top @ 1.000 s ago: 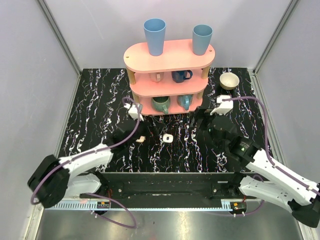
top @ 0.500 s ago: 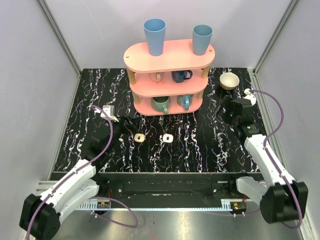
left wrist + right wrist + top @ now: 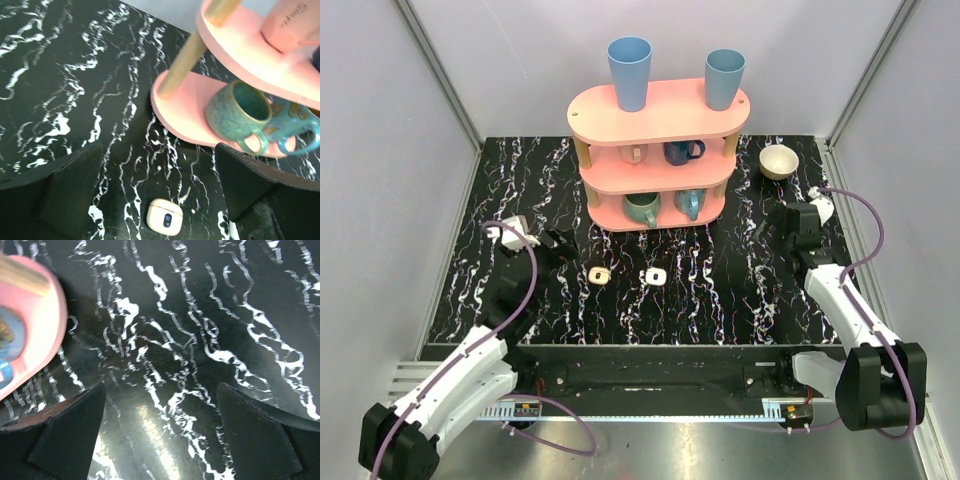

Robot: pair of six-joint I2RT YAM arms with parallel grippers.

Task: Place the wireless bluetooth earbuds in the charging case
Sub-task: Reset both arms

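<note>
Two small rounded cream cases lie on the black marbled table, one on the left (image 3: 600,273) and one on the right (image 3: 654,275). In the left wrist view a case (image 3: 164,217) with its lid down and a small blue mark lies low between my fingers. The earbuds are not visible in any view. My left gripper (image 3: 558,243) (image 3: 157,150) hangs open just left of the left case, holding nothing. My right gripper (image 3: 782,222) (image 3: 161,387) is open over bare table near the right edge, far from both cases.
A pink three-tier shelf (image 3: 660,112) stands at the back centre with mugs on its lower tiers and two blue cups on top. A teal mug (image 3: 240,112) on its lowest tier is close ahead of my left gripper. A beige bowl (image 3: 779,160) sits back right.
Both arms drew back from the table's centre: the left gripper went left away from the left case, the right gripper went out to the right edge. Both jaws opened wider.
</note>
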